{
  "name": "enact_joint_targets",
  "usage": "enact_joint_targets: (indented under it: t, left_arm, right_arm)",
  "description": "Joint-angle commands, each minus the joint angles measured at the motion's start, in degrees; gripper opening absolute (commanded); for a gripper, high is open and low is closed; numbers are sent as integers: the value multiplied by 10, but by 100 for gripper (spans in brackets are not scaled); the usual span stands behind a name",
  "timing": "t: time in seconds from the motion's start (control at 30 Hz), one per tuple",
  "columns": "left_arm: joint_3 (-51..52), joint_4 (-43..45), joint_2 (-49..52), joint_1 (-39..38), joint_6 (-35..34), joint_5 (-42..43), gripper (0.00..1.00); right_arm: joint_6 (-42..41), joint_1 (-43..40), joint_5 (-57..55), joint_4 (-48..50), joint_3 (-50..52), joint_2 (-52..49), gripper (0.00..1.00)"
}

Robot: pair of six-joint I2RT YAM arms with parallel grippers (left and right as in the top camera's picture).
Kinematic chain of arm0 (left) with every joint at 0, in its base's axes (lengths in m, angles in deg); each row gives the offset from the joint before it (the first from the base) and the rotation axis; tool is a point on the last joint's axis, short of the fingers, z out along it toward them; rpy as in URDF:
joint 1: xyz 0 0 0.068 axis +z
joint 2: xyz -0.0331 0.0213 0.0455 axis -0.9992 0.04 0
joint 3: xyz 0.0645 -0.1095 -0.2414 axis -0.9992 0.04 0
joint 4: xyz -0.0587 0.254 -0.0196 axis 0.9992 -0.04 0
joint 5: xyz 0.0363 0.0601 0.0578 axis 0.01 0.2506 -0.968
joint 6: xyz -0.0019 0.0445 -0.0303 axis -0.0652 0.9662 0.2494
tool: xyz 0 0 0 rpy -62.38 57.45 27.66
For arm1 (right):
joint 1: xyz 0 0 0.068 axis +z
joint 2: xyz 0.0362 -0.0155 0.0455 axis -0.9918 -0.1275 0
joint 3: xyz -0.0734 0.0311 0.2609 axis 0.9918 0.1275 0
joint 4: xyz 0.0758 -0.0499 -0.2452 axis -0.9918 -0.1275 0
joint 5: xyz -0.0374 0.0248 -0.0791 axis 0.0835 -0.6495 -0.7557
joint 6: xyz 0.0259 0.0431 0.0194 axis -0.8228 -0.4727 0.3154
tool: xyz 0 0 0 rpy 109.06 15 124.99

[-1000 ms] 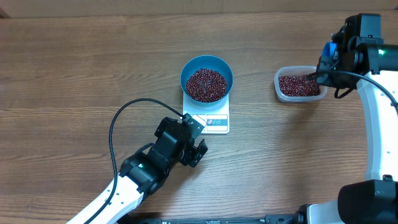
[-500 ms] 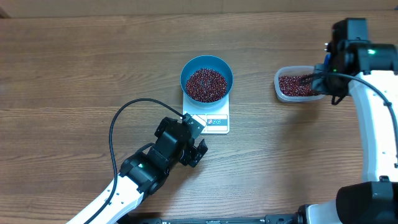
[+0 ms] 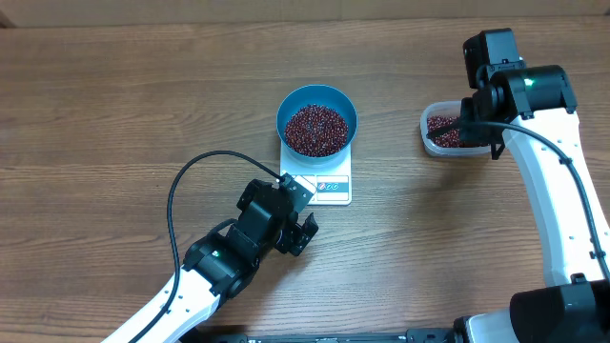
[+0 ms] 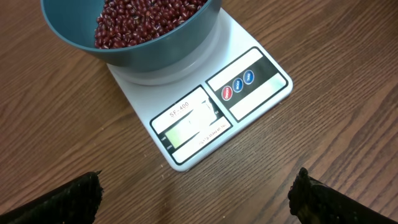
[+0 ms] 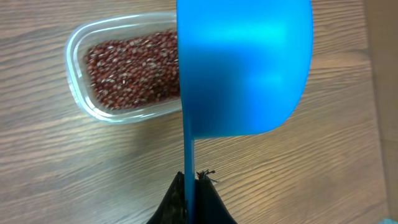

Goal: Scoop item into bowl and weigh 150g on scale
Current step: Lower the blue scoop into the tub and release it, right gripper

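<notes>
**Bowl of beans on the scale, scoop held beside the tub**

A brown wooden table (image 3: 114, 114) fills every view. Near the centre of the overhead view the white scale (image 3: 329, 186) lies with its long axis from top to bottom of the frame and its display edge toward the bottom. The blue bowl (image 3: 317, 90) stands on its upper part, holding a heap of red-brown beans (image 3: 315, 129).

In the left wrist view the scale reads "SF-400" beside the display; the figures there are not readable. The left gripper (image 4: 196, 199) is spread wide and empty, just below the scale.

At upper right, the right gripper (image 5: 189, 186) is clenched on the handle of a blue scoop (image 5: 242, 68). The handle points straight up the frame. A clear tub (image 5: 78, 93) of beans sits upper left of it.
</notes>
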Motion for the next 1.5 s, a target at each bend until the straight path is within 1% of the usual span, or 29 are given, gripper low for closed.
enact_joint_targets:
  t: [0.0,0.07,0.23,0.3,0.53,0.73,0.97,1.13,1.23,1.27,1.47]
  left_arm:
    - [4,0,-5,2,7,0,100]
    - [4,0,-5,2,7,0,100]
    - [4,0,-5,2,7,0,99]
    - [4,0,-5,2,7,0,100]
    - [4,0,-5,2,7,0,100]
    - [4,0,-5,3,7,0,100]
    - [4,0,-5,2,7,0,99]
    - [4,0,-5,3,7,0,100]
    - [4,0,-5,2,7,0,99]
    - [4,0,-5,2,7,0,100]
    - [4,0,-5,2,7,0,99]
  right_arm:
    - [-38,2,-35,11,-17,10,4]
    - [-73,2,-26,23,-17,10,4]
    - [-189,-3,80,49,-16,6,4]
    - [-231,-5,99,50,-16,2,4]
    - [-375,-8,100,64,17,-6,4]
    - [-481,-8,106,78,54,-7,4]
    - [-487,-8,184,180,118,-7,4]
    - [-487,-8,199,263,184,-7,4]
    - [-485,-8,218,308,206,-7,4]
    - [-485,-8,218,311,206,-7,5]
    - [-485,-8,218,323,208,-7,29]
